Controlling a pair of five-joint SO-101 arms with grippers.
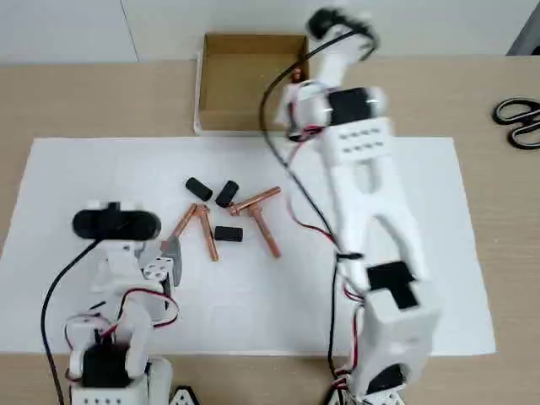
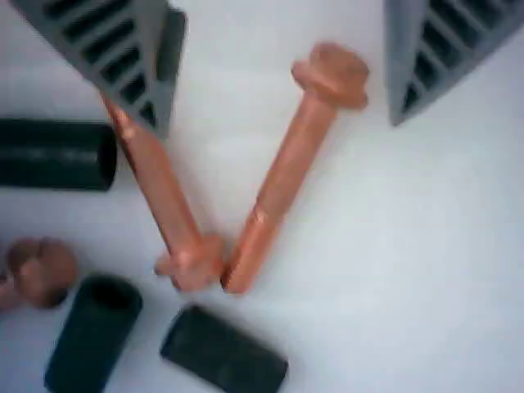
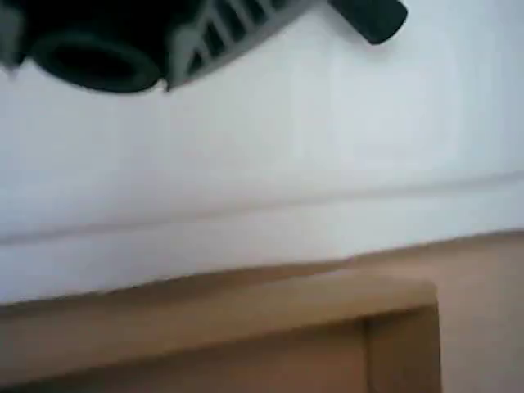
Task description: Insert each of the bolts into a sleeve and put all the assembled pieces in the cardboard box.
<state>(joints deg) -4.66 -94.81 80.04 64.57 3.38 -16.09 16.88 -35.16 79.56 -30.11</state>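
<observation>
The left arm (image 1: 110, 354) is folded close to its base, wrist pitched downward. The left gripper (image 2: 274, 119) is held low with its jaws spread wide. The right arm (image 1: 363, 169) is stretched far forward at full reach. The right gripper (image 1: 295, 80) is clamped on a sleeve (image 3: 98, 61).

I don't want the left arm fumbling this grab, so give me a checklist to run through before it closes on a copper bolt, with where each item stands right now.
1. Left gripper open: ok, wide above the white paper sheet.
2. One copper-coloured metal bolt between the jaws: ok.
3. Nothing else in the grab: not ok; a second copper bolt lies partly beneath the gripper and meets the first at one end.
4. Black tubular sleeves free for insertion: ok, three lie loose.
5. Brown cardboard box has room: ok, bare floor showing.
6. Way to the box: probably not ok, the right arm stands over its edge.
</observation>
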